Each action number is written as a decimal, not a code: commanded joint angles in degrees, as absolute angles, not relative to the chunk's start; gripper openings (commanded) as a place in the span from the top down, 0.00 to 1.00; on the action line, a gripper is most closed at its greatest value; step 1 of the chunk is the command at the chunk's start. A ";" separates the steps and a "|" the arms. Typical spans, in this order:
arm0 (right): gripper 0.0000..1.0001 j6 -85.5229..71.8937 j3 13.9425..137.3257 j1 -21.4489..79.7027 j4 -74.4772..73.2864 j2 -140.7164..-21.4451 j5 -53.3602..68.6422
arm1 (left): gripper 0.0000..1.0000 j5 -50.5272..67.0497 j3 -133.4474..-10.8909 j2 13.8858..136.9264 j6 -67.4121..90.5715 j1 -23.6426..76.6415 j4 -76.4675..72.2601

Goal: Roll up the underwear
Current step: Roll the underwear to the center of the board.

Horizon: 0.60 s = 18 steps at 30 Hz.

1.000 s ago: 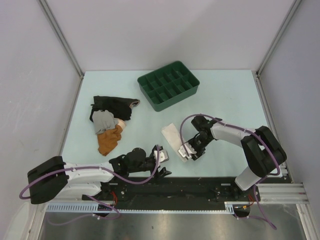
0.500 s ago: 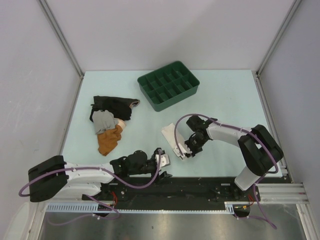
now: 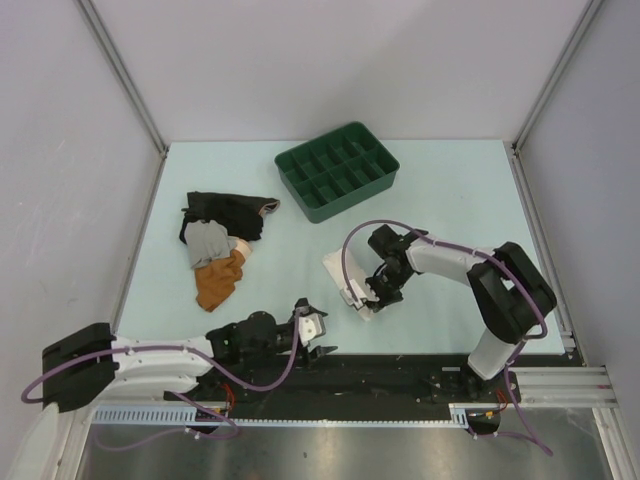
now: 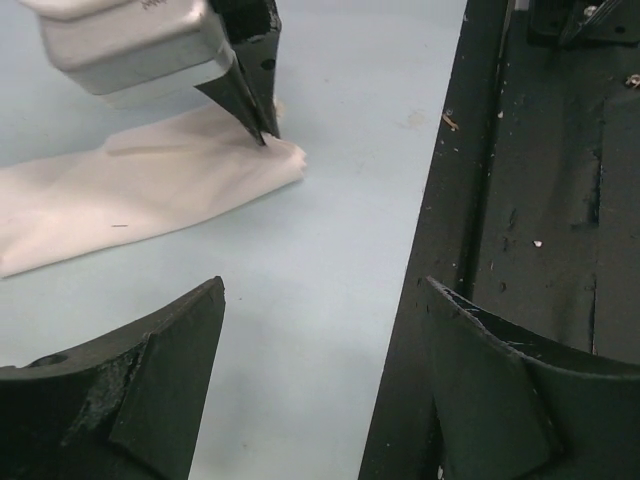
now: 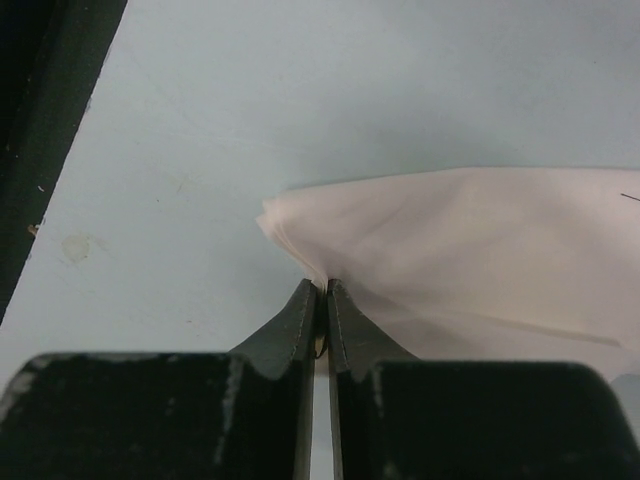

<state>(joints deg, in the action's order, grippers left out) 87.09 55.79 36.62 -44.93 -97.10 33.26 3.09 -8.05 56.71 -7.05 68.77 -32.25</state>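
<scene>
Both jaws of the right pincer (image 5: 322,290) meet on the near corner of the underwear (image 5: 470,240), closed on a thin bite of the white fabric. The garment lies flat on the bench (image 3: 450,190) just ahead of the robot's bases, right of centre. The left pincer (image 4: 322,290) sits nearby, low by the bench's near edge, spread wide and holding nothing. The grip looks slight: a sharp pull could slip the layers free, or drag the whole garment across the smooth surface instead of turning its edge, leaving a loose, crooked roll. Beyond lie a pile of black, grey and orange-brown clothes (image 3: 215,250) and a green tray (image 3: 337,170) on the pale blue top, enclosed by plain grey-white walls (image 3: 300,60).
</scene>
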 commanded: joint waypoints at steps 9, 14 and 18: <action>0.92 79.64 61.61 35.25 -63.10 -105.63 38.93 | 0.23 5.97 -9.40 57.73 -10.63 69.17 -36.03; 0.93 77.61 64.16 33.93 -67.14 -109.16 42.27 | 0.25 6.68 -10.90 61.26 -11.51 69.43 -37.79; 0.93 75.24 66.17 32.26 -68.81 -112.58 43.77 | 0.25 7.29 -11.25 62.57 -11.86 69.52 -39.11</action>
<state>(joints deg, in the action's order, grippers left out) 78.35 64.75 33.41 -62.50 -109.16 41.95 5.23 -8.67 61.49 -9.80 69.01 -34.35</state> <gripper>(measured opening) 0.085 0.753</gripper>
